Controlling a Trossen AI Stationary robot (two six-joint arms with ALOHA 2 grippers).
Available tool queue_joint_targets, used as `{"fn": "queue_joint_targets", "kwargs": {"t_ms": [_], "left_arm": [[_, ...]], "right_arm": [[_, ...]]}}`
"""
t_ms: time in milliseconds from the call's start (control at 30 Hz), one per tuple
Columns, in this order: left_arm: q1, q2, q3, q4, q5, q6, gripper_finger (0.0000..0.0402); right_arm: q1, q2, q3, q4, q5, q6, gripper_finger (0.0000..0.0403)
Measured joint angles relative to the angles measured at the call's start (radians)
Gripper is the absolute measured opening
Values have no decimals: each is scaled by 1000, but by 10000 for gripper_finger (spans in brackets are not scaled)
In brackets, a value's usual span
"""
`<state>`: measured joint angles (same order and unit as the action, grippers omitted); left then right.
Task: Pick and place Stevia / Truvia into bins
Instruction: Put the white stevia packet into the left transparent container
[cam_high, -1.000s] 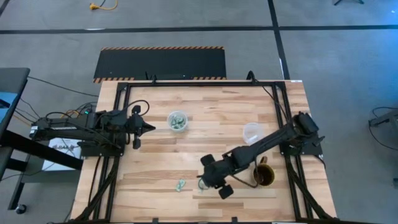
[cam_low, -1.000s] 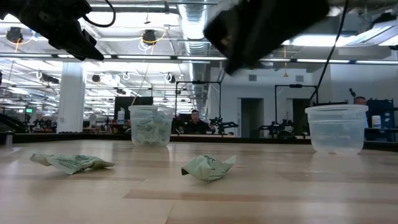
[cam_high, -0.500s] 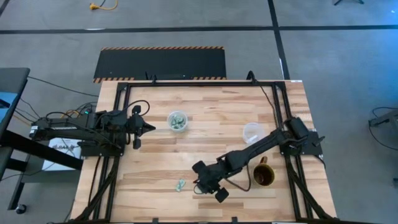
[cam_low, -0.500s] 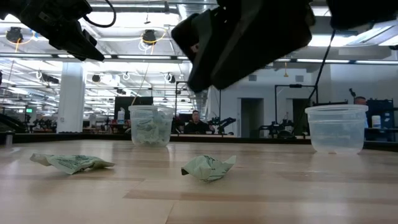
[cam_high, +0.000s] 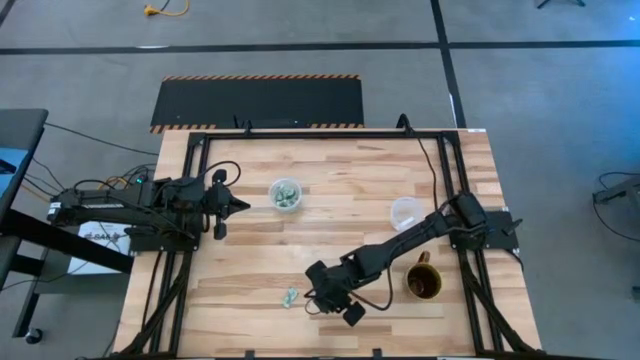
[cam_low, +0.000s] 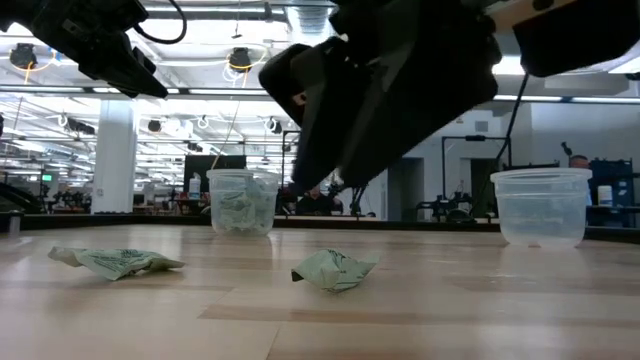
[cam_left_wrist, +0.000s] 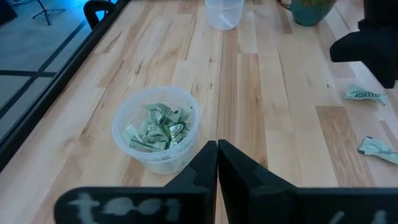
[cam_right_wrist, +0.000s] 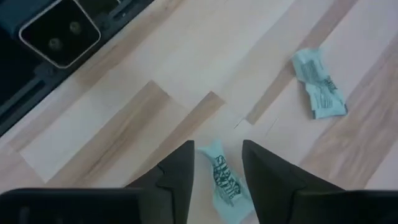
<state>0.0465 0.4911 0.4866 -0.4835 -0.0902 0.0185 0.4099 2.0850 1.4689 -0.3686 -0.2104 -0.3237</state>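
Two crumpled green-and-white Stevia sachets lie flat on the wooden table near its front edge. One lies under my right gripper. The gripper is open and hangs above it, one finger on either side in the right wrist view. The other sachet lies just to its left. A clear cup holds several sachets. A second clear cup stands at the right. My left gripper is shut and empty, left of the filled cup.
A brown mug stands near the right arm, by the table's right front. A black metal frame runs round the table's edges. Bare wood lies between the two cups.
My right gripper has moved toward the table's left edge and down, coming over the sachet near the front edge. The sachets and cups have stayed in place.
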Motion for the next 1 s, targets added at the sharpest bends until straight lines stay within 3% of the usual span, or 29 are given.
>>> {"fn": "queue_joint_targets", "kwargs": {"t_ms": [333,1000], "left_arm": [[0,0,0,0,0,0,0],[0,0,0,0,0,0,0]], "right_arm": [[9,0,0,-44,73,-53,168],[-2,60,0,-25,3,-43,133]]}}
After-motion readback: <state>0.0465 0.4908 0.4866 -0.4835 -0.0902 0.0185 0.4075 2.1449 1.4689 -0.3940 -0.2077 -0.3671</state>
